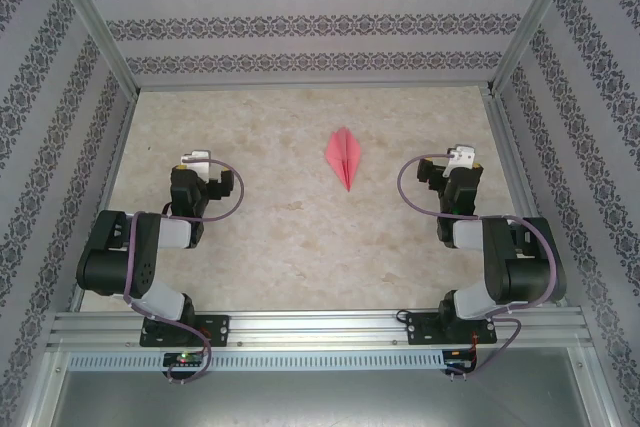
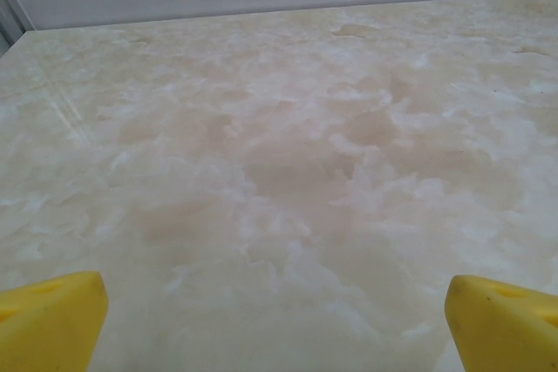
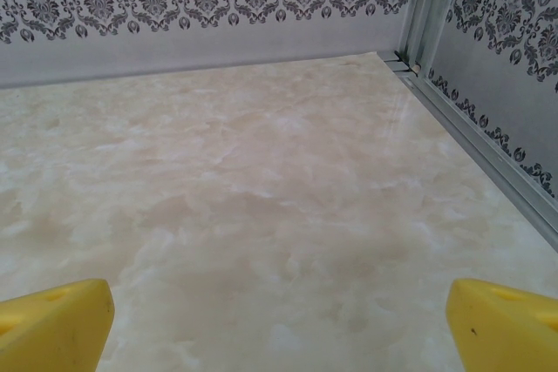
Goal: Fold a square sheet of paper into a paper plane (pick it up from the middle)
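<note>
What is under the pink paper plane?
The paper plane lies on the beige marbled table, and the table shows bare all around it. The patch right beneath it is covered by the paper, so whatever is there cannot be seen.

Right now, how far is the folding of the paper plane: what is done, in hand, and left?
Done: the pink-red paper plane lies on the beige marbled table as a narrow pointed dart with a centre crease. In hand: nothing; the left gripper and the right gripper are open, empty and away from it. Left: no fold looks missing, as far as I can tell.
</note>
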`<state>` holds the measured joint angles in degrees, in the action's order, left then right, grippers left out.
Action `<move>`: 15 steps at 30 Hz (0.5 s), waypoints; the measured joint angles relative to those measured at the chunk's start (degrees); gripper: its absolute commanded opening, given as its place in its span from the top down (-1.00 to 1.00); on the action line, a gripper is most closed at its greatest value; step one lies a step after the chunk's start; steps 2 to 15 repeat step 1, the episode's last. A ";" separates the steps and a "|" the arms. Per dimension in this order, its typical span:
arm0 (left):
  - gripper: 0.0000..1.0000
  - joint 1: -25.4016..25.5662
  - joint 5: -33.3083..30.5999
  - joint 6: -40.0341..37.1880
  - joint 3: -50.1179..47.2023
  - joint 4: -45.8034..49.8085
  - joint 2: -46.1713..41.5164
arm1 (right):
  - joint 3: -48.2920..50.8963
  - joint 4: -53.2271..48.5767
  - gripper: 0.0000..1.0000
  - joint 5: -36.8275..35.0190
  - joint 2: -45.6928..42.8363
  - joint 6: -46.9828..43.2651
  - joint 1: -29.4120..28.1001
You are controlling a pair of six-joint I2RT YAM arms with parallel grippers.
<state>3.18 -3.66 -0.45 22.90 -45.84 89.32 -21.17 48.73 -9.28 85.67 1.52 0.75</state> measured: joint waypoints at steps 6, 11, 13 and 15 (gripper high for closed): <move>-1.00 0.00 0.00 -0.02 0.00 0.00 0.00 | 0.02 0.15 -0.96 0.42 0.00 -0.15 0.00; -1.00 0.00 0.00 -0.02 0.00 0.00 0.00 | 0.02 0.15 -0.96 0.42 0.00 -0.15 0.00; -1.00 0.00 0.00 -0.02 0.00 0.00 0.00 | 0.02 0.15 -0.96 0.42 0.00 -0.15 0.00; -1.00 0.00 0.00 -0.02 0.00 0.00 0.00 | 0.02 0.15 -0.96 0.42 0.00 -0.15 0.00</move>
